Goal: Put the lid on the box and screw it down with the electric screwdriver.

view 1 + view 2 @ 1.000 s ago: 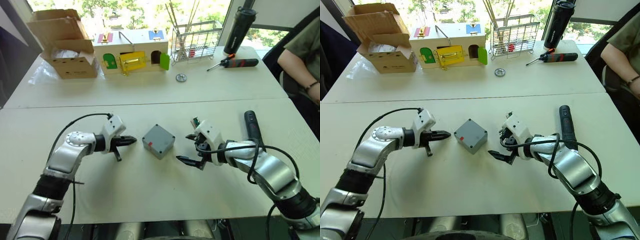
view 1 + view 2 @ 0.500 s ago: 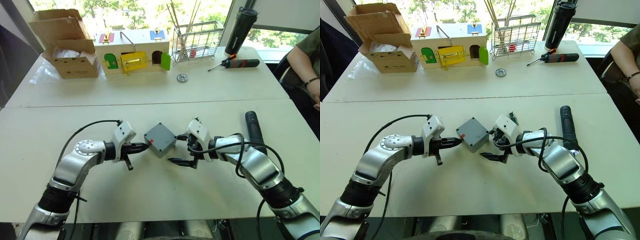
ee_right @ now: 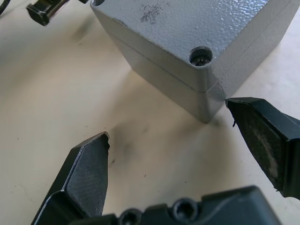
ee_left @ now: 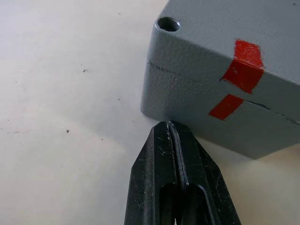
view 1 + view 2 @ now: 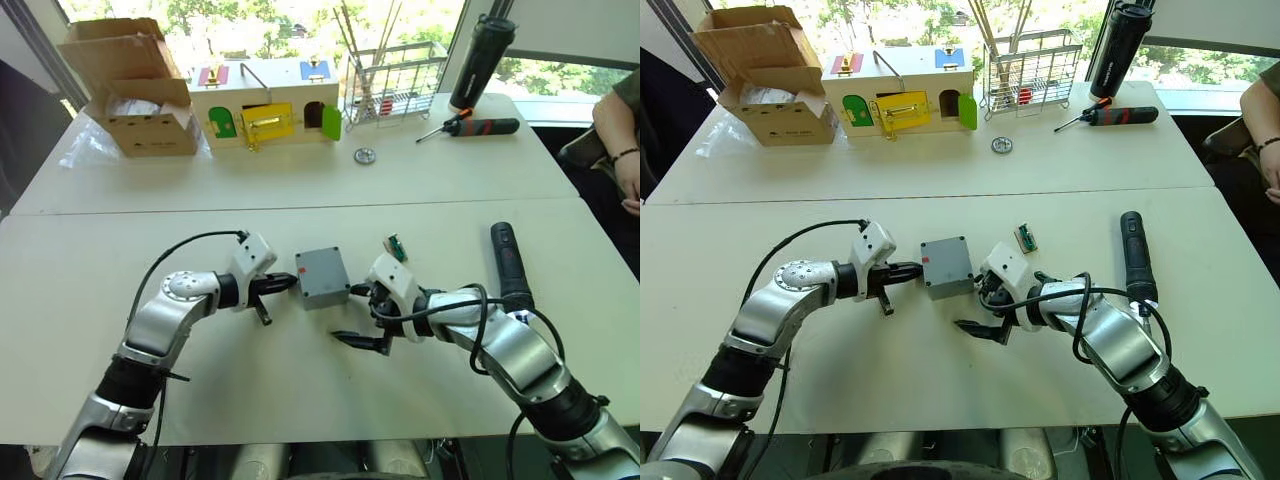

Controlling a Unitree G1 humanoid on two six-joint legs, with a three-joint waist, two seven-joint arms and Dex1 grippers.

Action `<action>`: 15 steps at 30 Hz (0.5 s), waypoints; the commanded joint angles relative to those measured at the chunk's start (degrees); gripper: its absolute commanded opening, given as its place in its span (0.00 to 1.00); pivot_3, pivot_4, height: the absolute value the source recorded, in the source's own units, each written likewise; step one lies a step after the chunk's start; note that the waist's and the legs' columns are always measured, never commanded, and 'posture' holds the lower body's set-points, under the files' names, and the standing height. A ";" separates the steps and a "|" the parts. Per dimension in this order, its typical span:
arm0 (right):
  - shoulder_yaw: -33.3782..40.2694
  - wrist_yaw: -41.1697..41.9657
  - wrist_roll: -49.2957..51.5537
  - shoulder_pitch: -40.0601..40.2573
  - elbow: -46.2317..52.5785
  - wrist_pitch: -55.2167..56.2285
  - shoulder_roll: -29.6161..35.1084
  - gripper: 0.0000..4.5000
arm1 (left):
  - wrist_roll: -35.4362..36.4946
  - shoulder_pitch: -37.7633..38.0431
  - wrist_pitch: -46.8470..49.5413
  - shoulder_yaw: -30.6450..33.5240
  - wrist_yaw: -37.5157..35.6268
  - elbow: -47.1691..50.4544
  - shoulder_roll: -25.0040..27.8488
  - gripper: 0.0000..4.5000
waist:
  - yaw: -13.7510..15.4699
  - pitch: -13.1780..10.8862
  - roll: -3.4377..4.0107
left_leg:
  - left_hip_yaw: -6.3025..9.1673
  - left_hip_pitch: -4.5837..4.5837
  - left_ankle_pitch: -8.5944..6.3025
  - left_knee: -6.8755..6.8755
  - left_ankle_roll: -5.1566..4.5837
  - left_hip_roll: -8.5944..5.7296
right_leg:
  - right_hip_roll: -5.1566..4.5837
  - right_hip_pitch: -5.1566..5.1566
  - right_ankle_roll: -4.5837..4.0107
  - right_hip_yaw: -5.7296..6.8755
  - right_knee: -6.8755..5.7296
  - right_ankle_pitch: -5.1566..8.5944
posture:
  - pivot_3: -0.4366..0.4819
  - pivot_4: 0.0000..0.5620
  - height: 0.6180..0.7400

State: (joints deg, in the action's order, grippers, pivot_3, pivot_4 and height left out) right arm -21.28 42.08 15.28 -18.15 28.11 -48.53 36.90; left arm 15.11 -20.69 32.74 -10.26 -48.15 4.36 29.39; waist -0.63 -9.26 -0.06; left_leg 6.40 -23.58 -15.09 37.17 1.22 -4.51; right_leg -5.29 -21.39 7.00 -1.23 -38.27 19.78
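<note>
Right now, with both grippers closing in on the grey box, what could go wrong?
The left gripper is shut and pressing at the box's side; a push could slide or spin it on the bare table. The right gripper is open at one corner only, so it might clip that corner rather than steady the box. The electric screwdriver lies beside the right arm, which could knock it.

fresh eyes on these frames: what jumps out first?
The grey box at mid-table, lid already on, flanked by both arms: the left pincer, shut, at its red-marked side, and the right pincer, open, at the opposite corner. The electric screwdriver lies untouched on the table's right side.
</note>
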 commanded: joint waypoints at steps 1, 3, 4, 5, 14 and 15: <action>0.74 -0.23 0.70 0.01 2.88 -0.20 -0.63 0.99 | -0.81 -1.25 -2.55 -0.21 0.27 0.15 -0.73 0.00 | -0.02 0.00 0.00 | 0.00 0.00 0.00 0.00 0.00 0.00 | 0.00 0.00 0.00 0.00 0.00 0.00 | 0.48 0.27 1.00; 0.45 -0.51 0.70 0.01 3.21 -0.60 -0.84 0.99 | -1.24 -1.61 -2.99 -0.30 0.46 -0.38 -1.22 0.00 | -0.03 0.00 0.00 | 0.00 0.00 0.00 0.00 0.00 0.00 | 0.00 0.00 0.00 0.01 0.00 0.00 | 0.48 0.27 1.00; 0.23 -0.50 0.66 0.05 3.37 -0.74 -0.82 0.99 | -1.40 -1.75 -3.16 -0.31 0.55 -0.60 -1.45 0.00 | -0.04 0.00 0.00 | 0.00 0.00 0.00 0.00 0.00 0.00 | 0.00 0.00 0.00 0.01 0.00 0.00 | 0.48 0.27 1.00; 0.10 -0.54 0.59 0.10 3.46 -0.82 -0.84 0.99 | -1.52 -1.85 -3.32 -0.33 0.64 -0.80 -1.64 0.00 | -0.02 0.00 0.00 | 0.00 0.00 0.00 0.00 0.00 0.00 | 0.00 0.00 0.00 0.01 0.00 0.00 | 0.48 0.27 1.00; 3.84 -2.35 -0.54 1.25 4.75 -2.00 2.24 0.99 | -1.61 -1.32 -3.23 1.61 -0.62 -0.20 0.60 0.00 | 0.02 0.00 0.00 | 0.00 0.00 0.00 0.01 0.00 0.00 | 0.00 0.00 0.00 0.03 -0.01 0.00 | 0.48 0.27 1.00; 5.91 -3.09 -1.14 1.92 5.68 -2.49 3.90 0.99 | -0.83 -1.06 -2.51 2.89 -1.64 0.55 2.27 0.00 | 0.00 0.00 0.00 | 0.00 0.00 0.00 0.01 0.00 -0.01 | 0.00 0.00 0.00 0.03 -0.01 0.00 | 0.48 0.27 1.00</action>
State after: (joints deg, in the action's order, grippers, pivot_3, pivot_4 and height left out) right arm -19.94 40.13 14.91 -16.66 30.45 -50.41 38.66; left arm 13.15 -21.67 29.87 -10.34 -48.47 2.46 29.21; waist -0.64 -9.25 -0.06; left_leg 6.40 -23.59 -15.09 37.16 1.22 -4.52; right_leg -5.29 -21.40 7.00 -1.20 -38.27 19.78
